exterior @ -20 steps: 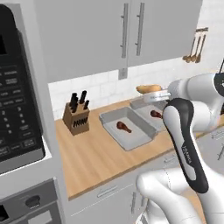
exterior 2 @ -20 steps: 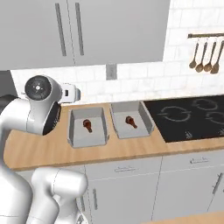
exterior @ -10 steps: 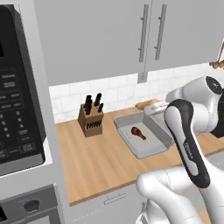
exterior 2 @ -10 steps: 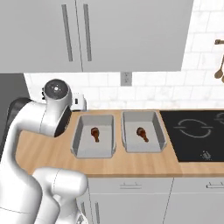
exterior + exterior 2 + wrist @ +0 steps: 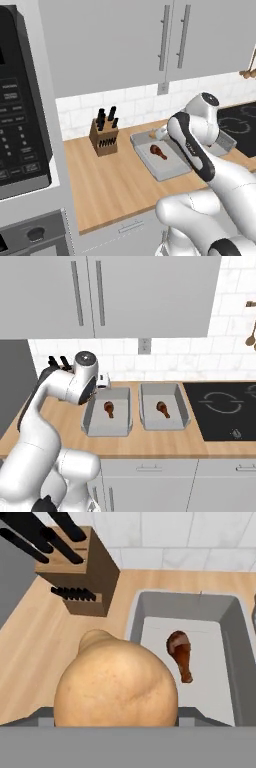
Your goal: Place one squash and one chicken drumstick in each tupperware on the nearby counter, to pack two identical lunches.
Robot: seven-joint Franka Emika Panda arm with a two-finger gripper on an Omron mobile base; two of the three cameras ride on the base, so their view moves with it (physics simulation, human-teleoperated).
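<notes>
Kitchen: light wooden counter (image 5: 165, 442) running under grey cupboards, with a black stovetop (image 5: 225, 406) to the right and a knife block (image 5: 104, 137) to the left.
Trays: two grey tupperware trays are sitting side by side, the left one (image 5: 95, 427) and the right one (image 5: 180, 420), each holding one drumstick (image 5: 109, 408) (image 5: 162, 408).
Gripper: pinching the tan squash (image 5: 116, 687), which is filling the near part of the hand view.
Key relation: the left tray (image 5: 227, 619) is lying just ahead and to the right of the squash, the drumstick (image 5: 181, 654) pointing near-to-far inside it.
Next move, judged: carrying the squash rightward over the tray's bare floor.
</notes>
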